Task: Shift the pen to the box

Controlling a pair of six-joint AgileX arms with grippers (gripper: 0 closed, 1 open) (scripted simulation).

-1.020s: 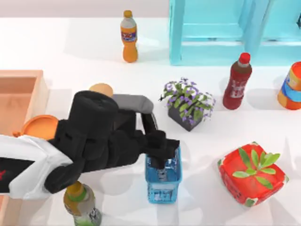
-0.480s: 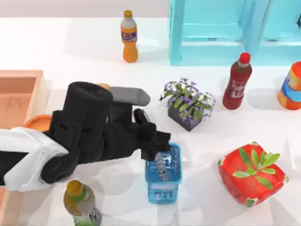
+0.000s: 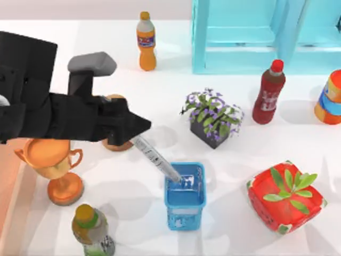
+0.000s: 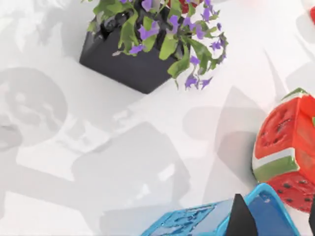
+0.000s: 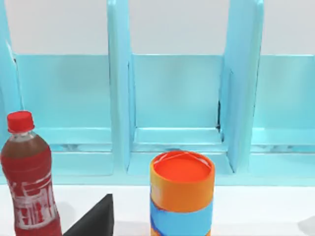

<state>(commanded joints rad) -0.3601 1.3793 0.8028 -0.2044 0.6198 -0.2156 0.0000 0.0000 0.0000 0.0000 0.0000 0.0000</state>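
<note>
Your left gripper hangs above the desk near its left side, fingers clamped on the capped end of the pen. The pen slants down to the right, its lower tip over the rim of the blue basket. The flower pot sits just beyond. An orange trophy stands below the arm.
</note>
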